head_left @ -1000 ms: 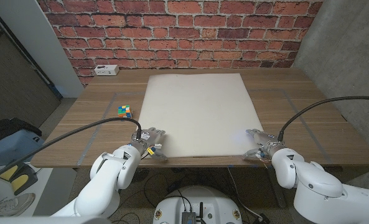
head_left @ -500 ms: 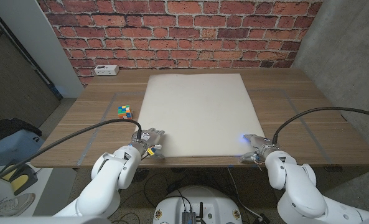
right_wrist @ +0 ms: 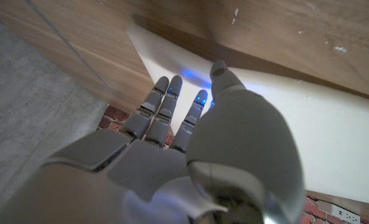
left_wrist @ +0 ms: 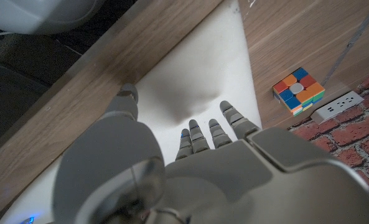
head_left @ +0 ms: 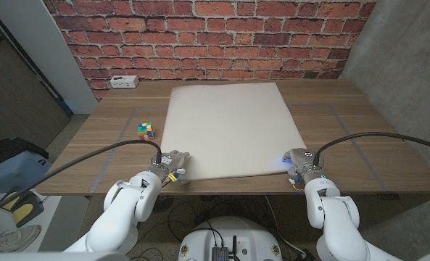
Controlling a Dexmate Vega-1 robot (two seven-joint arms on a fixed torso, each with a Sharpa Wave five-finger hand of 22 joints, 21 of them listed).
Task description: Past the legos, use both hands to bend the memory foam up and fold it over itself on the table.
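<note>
Brick wall behind, wooden bench below. Memory foam flat on bench, no fold begun. Left hand and right hand at near corners; left open, not gripping, right partly open.
</note>
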